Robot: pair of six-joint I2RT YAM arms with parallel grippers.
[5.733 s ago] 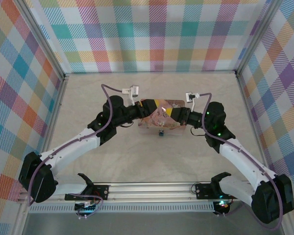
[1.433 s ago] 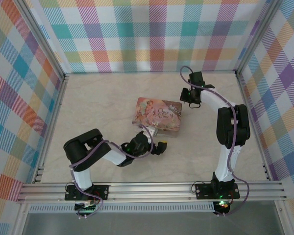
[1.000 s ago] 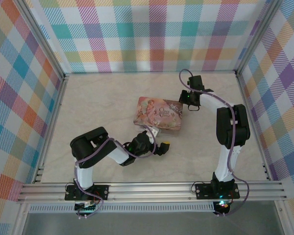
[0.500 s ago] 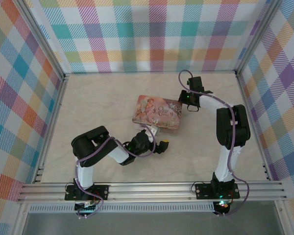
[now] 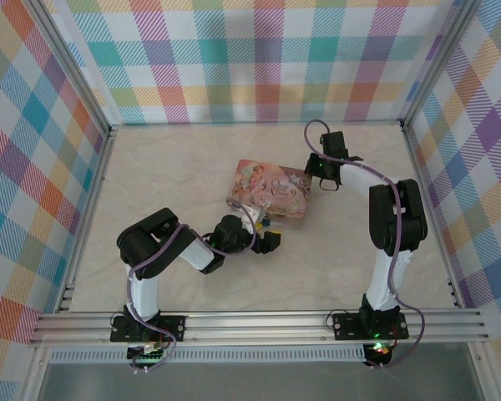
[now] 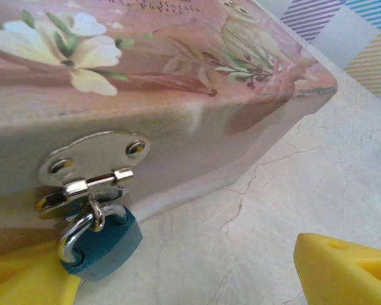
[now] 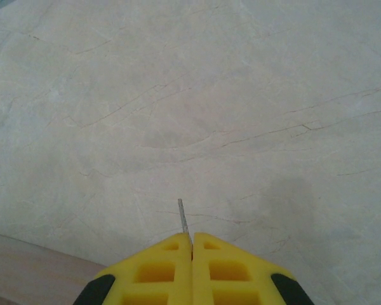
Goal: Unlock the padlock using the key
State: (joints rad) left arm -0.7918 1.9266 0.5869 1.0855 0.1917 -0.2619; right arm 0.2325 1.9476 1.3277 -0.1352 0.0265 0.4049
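Note:
The teal padlock (image 6: 105, 246) hangs by its silver shackle from the hasp (image 6: 92, 162) on the front of the pink floral tin (image 6: 178, 82). My left gripper (image 6: 178, 257) is open at table level, one yellow finger (image 6: 25, 279) touching the padlock's left side and the other (image 6: 343, 270) far to the right. From above, the left gripper (image 5: 265, 237) sits at the tin's (image 5: 271, 192) front edge, by the padlock (image 5: 265, 223). My right gripper (image 7: 192, 238) is shut on the key (image 7: 183, 219), a thin grey sliver pointing forward above bare table. From above, the right gripper (image 5: 317, 175) hovers by the tin's right corner.
Beige marble-pattern tabletop (image 5: 175, 175) is enclosed by checked walls (image 5: 259, 58) and aluminium frame posts. A corner of the tin (image 7: 25, 270) shows at the bottom left of the right wrist view. Purple cables run along both arms.
My left gripper has moved down, closer to the tin's front and the padlock. The right gripper has come down by the tin's right corner, still shut on the key.

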